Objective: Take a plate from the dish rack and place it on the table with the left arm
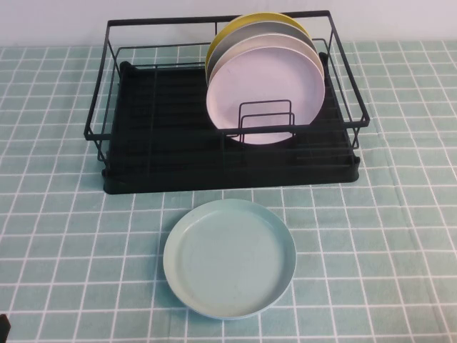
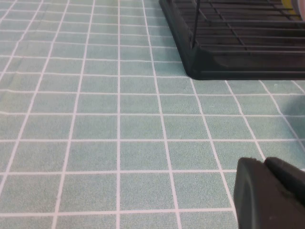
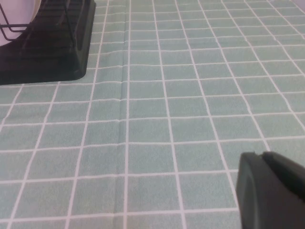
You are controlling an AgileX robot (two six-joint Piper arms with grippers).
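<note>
The pale pink plate (image 1: 268,93) stands upright at the front of a row of plates in the right half of the black wire dish rack (image 1: 164,143). The rack sits at the back of the mint-green grid table (image 1: 64,236). My left gripper (image 2: 264,163) shows in the left wrist view, shut and empty, low over the cloth in front of the rack's corner (image 2: 238,62). My right gripper (image 3: 262,155) is shut and empty over bare cloth, with the rack's other corner (image 3: 52,52) and a sliver of the pink plate (image 3: 19,9) ahead. A bit of my left gripper shows at the bottom left corner of the high view.
Behind the pink plate stand a cream plate (image 1: 285,41), a grey plate (image 1: 253,36) and a yellow plate (image 1: 243,25). A light blue-green plate (image 1: 230,257) lies flat on the table in front of the rack. The rack's left half holds no dishes.
</note>
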